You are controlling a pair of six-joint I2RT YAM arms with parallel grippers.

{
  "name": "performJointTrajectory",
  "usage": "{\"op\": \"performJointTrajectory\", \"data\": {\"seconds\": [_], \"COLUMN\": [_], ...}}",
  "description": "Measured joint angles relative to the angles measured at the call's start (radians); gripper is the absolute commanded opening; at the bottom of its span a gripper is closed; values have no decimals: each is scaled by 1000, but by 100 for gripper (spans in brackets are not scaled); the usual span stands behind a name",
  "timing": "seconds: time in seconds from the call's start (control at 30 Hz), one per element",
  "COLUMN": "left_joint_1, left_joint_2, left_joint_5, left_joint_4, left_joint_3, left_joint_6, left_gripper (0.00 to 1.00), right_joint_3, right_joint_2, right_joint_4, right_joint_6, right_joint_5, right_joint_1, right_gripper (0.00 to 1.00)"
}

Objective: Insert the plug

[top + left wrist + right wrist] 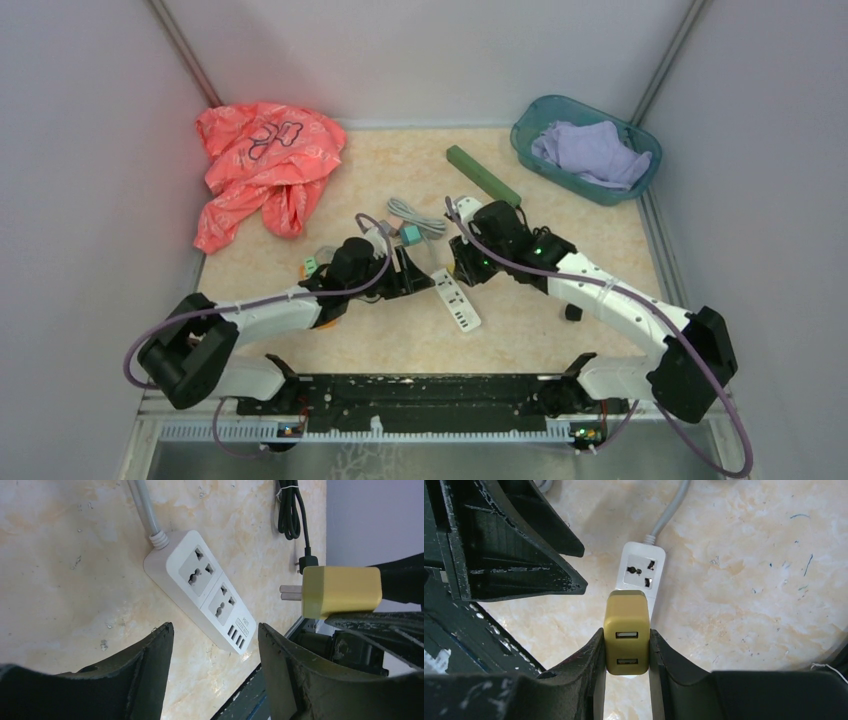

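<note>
Right gripper (pixel 626 645) is clamped on plug (pixel 626 615) above strip (pixel 642 570); if prongs (pixel 288 592) are misaligned, the unheld strip may be pushed aside.

Behind the yellow plug (pixel 626 625), most of the power strip (pixel 644 570) hidden; its cord (pixel 671 507) cut off at the top edge.

2 arms bent inward, left gripper (pixel 215 630) agape, right gripper (pixel 626 635) clamped tight.
</note>
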Motion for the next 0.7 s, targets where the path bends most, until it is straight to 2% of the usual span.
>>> {"op": "performJointTrajectory", "data": {"seconds": [0.47, 0.7], "left_joint_1": [-14, -14], "left_joint_2": [185, 279], "left_joint_5": [-31, -15], "left_joint_4": [4, 23], "left_joint_3": [56, 97], "left_joint_6": [-124, -163], "left_gripper": [62, 53], "right_joint_3": [11, 11], "right_joint_2": [83, 104], "right_joint_4": [-57, -66], "right_joint_6": [37, 53], "right_joint_5": [116, 151], "right_joint_1": [87, 105], "right_gripper": [0, 0]}}
